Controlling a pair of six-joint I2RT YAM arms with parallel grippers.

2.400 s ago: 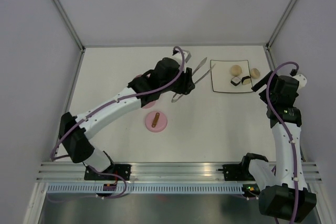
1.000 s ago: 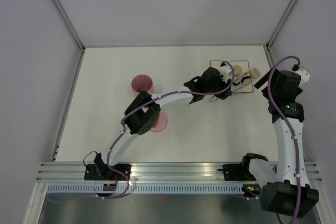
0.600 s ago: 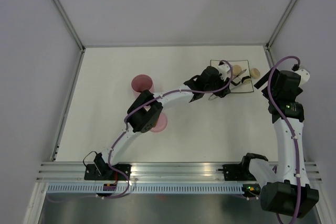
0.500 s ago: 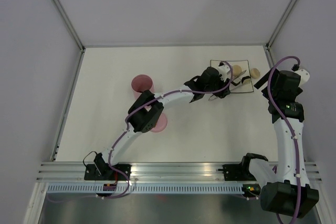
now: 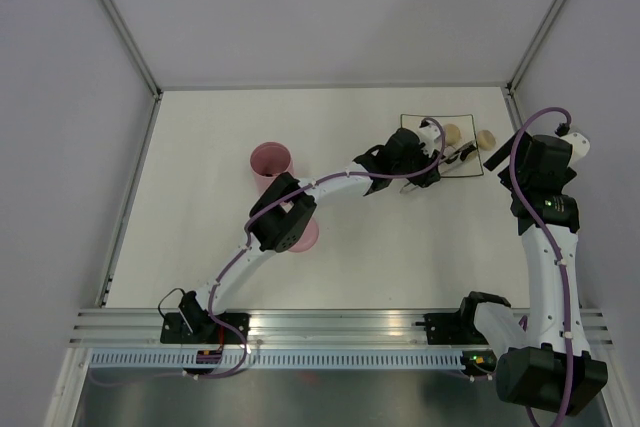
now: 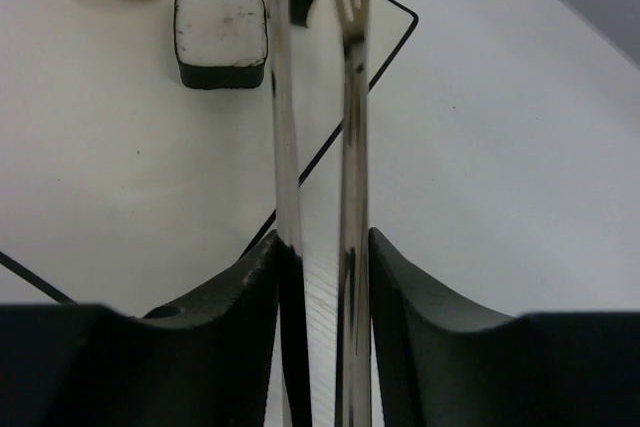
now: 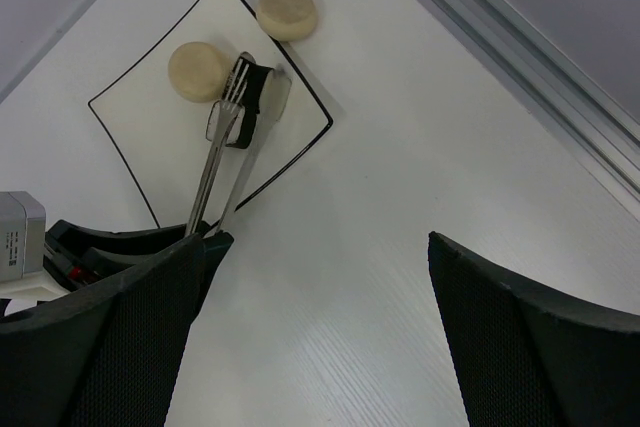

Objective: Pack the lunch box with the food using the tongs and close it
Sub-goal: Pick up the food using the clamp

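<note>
My left gripper (image 5: 418, 174) (image 6: 320, 259) is shut on the silver tongs (image 6: 285, 117) (image 7: 222, 162), squeezing their two arms close together. The tongs' tips reach over the white dark-edged plate (image 5: 412, 152) (image 7: 150, 137) and stand either side of a white-and-black cube (image 7: 257, 95) of the food. A second cube (image 6: 221, 35) lies just left of the tongs. One beige ball (image 5: 451, 133) (image 7: 198, 71) sits on the plate; another ball (image 5: 484, 138) (image 7: 287, 12) lies beside its edge. The pink lunch box (image 5: 270, 160) stands upright, lidless, at centre left. My right gripper (image 5: 496, 159) (image 7: 318, 247) hangs open, holding nothing.
The pink lid (image 5: 309, 238) lies flat on the table, mostly hidden under my left arm's elbow. Grey walls enclose the table on three sides, and a metal rail (image 7: 520, 57) runs close to the right of the plate.
My left arm moved the tongs right and down over the plate. In the last half second the tongs' arms have been squeezed closer round a cube.
</note>
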